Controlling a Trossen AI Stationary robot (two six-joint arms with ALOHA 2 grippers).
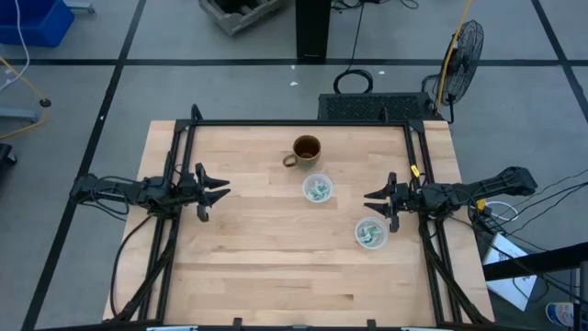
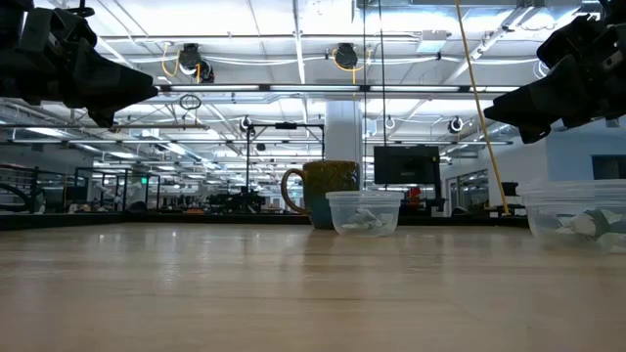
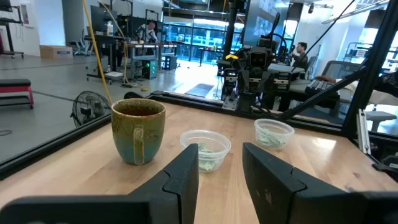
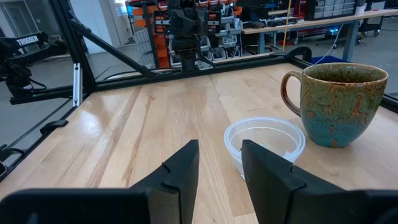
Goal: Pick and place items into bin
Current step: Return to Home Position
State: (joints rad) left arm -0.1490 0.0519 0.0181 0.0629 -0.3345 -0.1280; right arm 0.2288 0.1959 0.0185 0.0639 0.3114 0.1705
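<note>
Tiny pale green-and-white bits lie inside two small clear plastic cups standing on the wooden table: one cup near the middle, the other nearer the right side. A brown-green mug stands upright just beyond the middle cup. My left gripper hovers open over the table's left part, pointing at the cups. My right gripper hovers open on the right, just beyond the right cup, facing the middle cup and the mug. Both hang well above the tabletop in the low view.
Black frame rails run along the table's left, right and far edges. Bare wood spreads across the near half. A standing fan and a dark mat sit on the floor beyond the far right corner.
</note>
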